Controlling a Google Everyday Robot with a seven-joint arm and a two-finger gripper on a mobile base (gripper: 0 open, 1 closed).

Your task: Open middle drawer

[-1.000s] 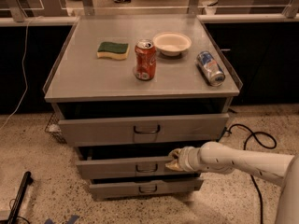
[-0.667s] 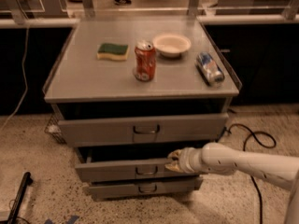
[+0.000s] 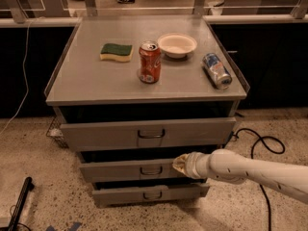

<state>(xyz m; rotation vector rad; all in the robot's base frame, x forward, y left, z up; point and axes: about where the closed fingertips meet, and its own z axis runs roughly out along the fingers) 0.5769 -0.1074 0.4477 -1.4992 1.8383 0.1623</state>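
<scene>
Three drawers [image 3: 96,134] sit under a counter [image 3: 86,83] holding one red can [image 3: 149,61], one blue can [image 3: 217,70], one bowl [image 3: 177,44] and one sponge [image 3: 116,52]. The middle drawer [image 3: 115,171] faces the camera, its long axis running left to right. The hand [image 3: 179,163] is at the drawer's front; I cannot tell its grip.

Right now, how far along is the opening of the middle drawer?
Done: the approach. The gripper is at the middle drawer, by the front's upper edge, just right of its loop handle.
In hand: getting a purchase there, it seems.
Left: the pull itself. The front sits much like those of the top drawer and bottom drawer, and none of its inside shows.
</scene>
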